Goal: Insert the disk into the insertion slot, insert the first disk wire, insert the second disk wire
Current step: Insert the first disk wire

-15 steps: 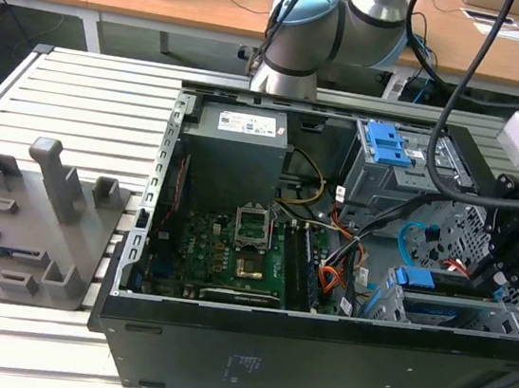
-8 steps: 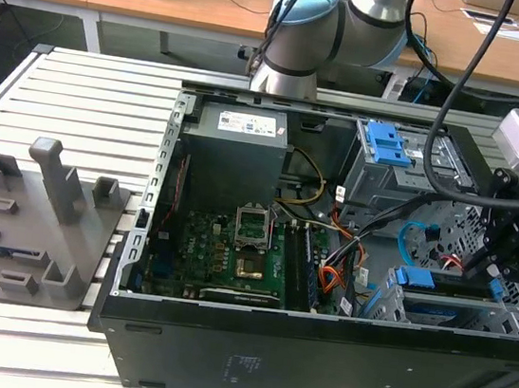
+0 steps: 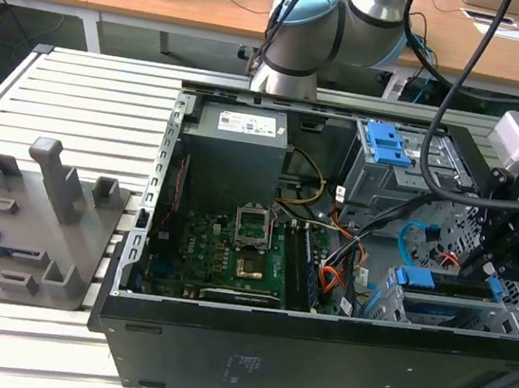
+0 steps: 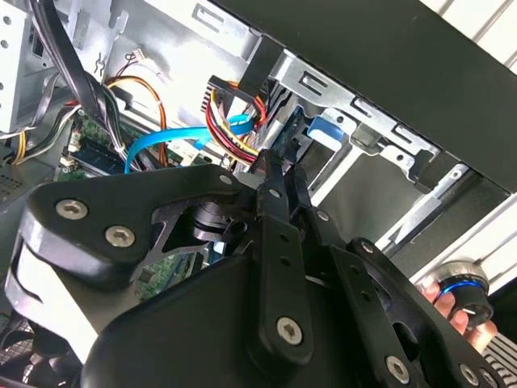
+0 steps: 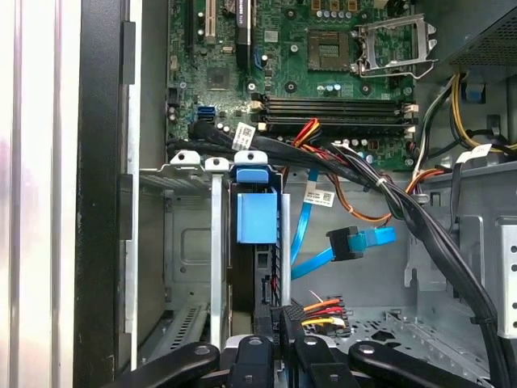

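The disk [image 5: 257,218] sits in its blue carrier inside the insertion slot [image 5: 182,242], a low silver cage near the open case's front corner. The exterior view shows the disk [image 3: 443,293] at its right. My gripper [image 5: 283,319] is at the disk's rear edge, shut on a black connector with red, yellow and orange wires [image 5: 323,309], the first disk wire. In the second wrist view the gripper [image 4: 279,166] has its fingers close together beside that wire bundle [image 4: 230,121]. A blue flat cable [image 5: 349,242] with a black plug hangs loose beside the cage.
A taller grey cage with a blue latch [image 3: 388,144] stands behind the slot. The motherboard [image 3: 224,247] and power supply [image 3: 237,148] lie toward the exterior view's left. Black cable bundles [image 5: 420,218] cross the case. A grey fixture plate [image 3: 31,221] lies outside. A hand [image 4: 452,315] holds a round knob.
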`<state>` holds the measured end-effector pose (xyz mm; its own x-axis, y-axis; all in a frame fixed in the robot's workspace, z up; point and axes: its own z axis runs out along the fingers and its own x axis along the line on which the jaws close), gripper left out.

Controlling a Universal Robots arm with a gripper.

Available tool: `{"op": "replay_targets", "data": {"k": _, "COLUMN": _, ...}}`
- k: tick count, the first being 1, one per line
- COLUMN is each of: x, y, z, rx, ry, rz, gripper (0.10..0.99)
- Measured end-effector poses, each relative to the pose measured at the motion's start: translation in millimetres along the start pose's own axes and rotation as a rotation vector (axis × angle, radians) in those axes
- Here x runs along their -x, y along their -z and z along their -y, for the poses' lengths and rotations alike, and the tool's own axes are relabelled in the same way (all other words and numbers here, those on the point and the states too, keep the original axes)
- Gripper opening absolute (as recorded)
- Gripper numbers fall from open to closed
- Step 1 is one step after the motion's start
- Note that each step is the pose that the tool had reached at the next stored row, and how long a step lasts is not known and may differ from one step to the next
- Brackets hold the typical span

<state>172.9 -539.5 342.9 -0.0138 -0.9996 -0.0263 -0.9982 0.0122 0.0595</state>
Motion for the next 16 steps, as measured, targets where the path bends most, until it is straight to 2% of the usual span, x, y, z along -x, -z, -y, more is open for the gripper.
{"op": "replay_targets", "data": {"k": 6, "x": -1.5, "y": -0.6, "z": -2.3, "rx": 0.0, "ry": 0.0, "rz": -0.0004, "gripper": 0.169}}
{"op": "replay_targets", "data": {"k": 12, "x": -2.0, "y": -1.7, "z": 3.2, "rx": 0.0, "ry": 0.0, "rz": -0.0005, "gripper": 0.169}}
{"op": "replay_targets", "data": {"k": 16, "x": -3.8, "y": -4.4, "z": 3.8, "rx": 0.0, "ry": 0.001, "rz": -0.0006, "gripper": 0.169}}
